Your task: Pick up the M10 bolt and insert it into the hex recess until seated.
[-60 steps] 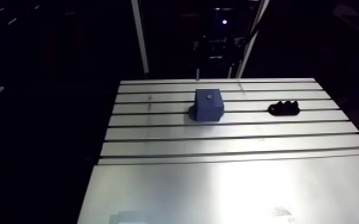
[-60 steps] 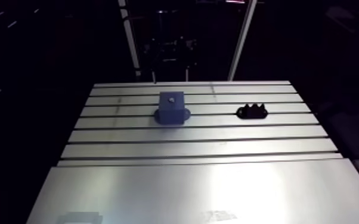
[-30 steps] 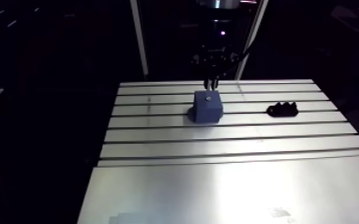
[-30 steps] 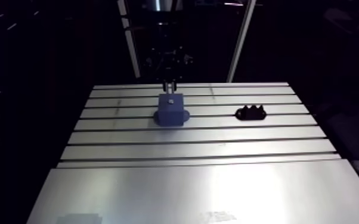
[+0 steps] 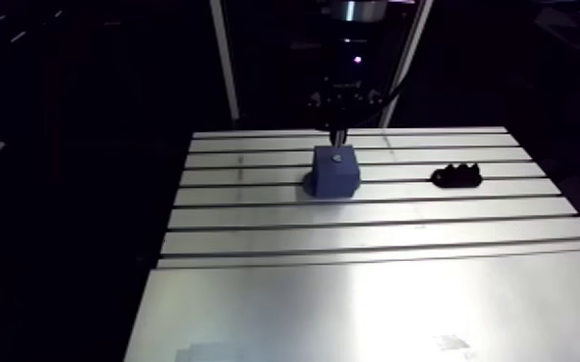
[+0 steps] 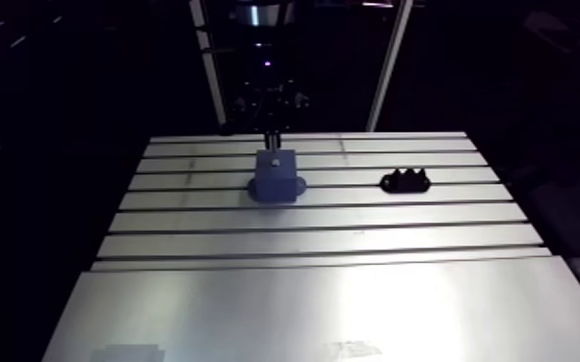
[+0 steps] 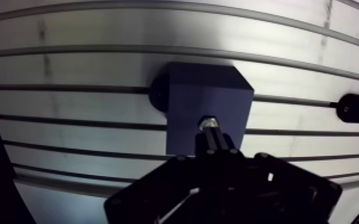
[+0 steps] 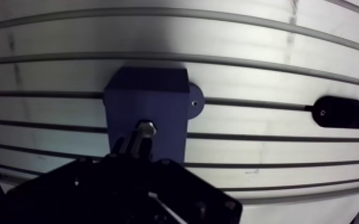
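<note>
Table (image 5: pixel 352 289) bears a block (image 5: pixel 336 173); wrist and fixed views show the bolt (image 7: pixel 209 123).

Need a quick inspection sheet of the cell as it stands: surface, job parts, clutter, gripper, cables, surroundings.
Surface: slotted aluminium table, bare metal, no spills seen.
Job's things: blue block stands on the table; M10 bolt has its head at the recess in the block's top; cannot tell if it is seated.
Clutter: one small black fixture, lying apart from the block.
Grippers: gripper above the block, shut at the bolt's head.
Cables: a dark one curves beside the gripper.
Surroundings: metal frame posts behind the table.
</note>
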